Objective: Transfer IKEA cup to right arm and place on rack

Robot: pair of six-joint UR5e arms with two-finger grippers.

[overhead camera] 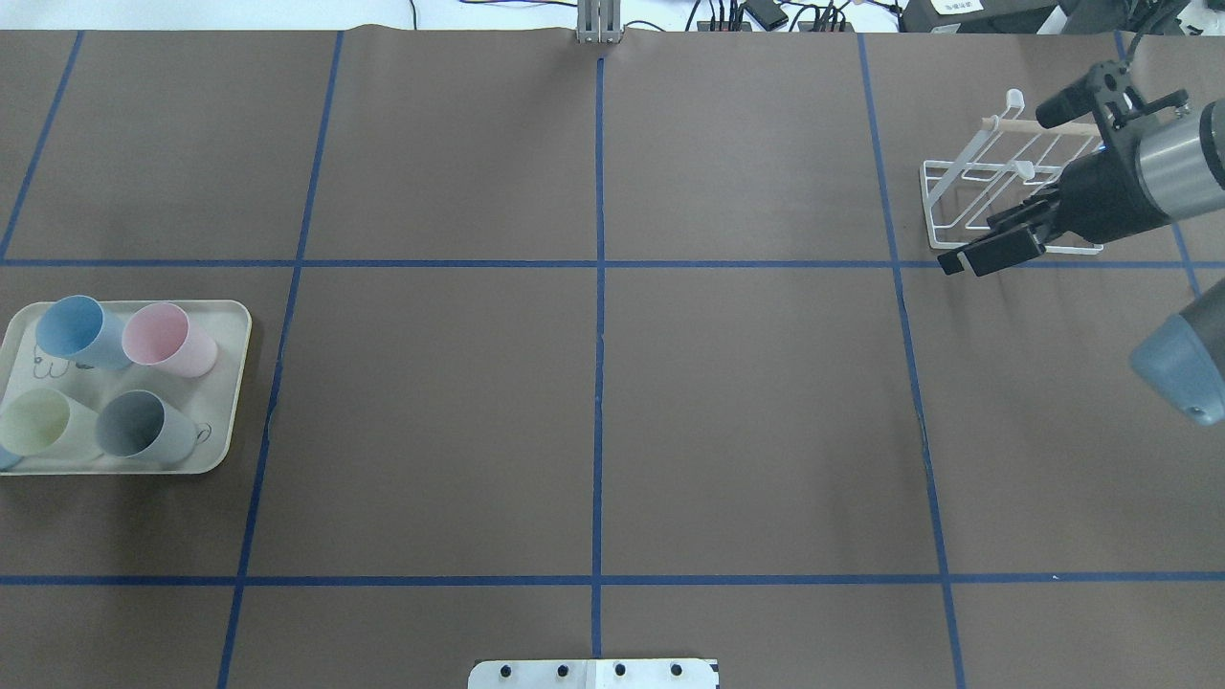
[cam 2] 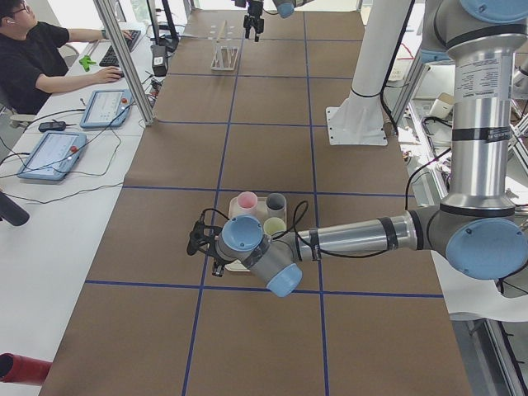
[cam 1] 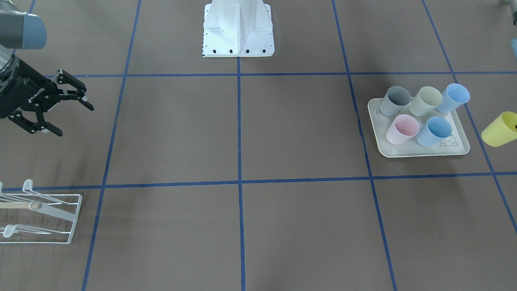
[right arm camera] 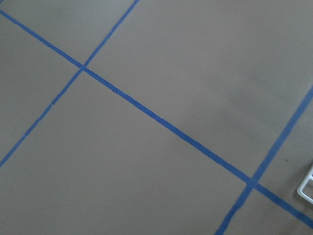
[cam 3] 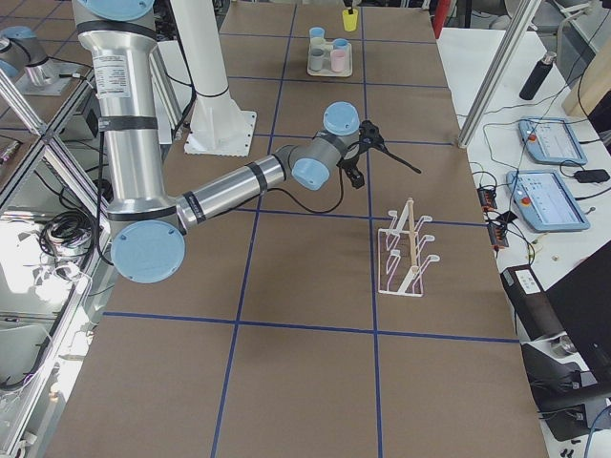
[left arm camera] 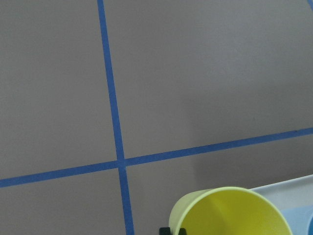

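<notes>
Your left gripper (cam 2: 202,241) seemingly clamps the yellow cup (cam 1: 500,129) beside the tray (cam 1: 420,152) of five pastel cups (cam 1: 402,129); your right gripper (cam 1: 74,120) gapes empty, lettering unreadable.

This is plainly a robotics lab. The worktop (overhead camera: 766,431) I steer over is wrapped in brown sheet and ruled into squares with blue tape (overhead camera: 599,383). A white pedestal (cam 1: 238,28) with bolt heads along its base plate stands at one edge. It carries industrial arms, and the near arm (cam 2: 478,124) is silver with blue joint caps. Aluminium frame posts (cam 2: 124,58) line the side, where a person (cam 2: 33,58) sits at a white desk (cam 2: 41,239) with teach pendants (cam 2: 51,154). Cables (overhead camera: 727,14) bunch along the far edge.
</notes>
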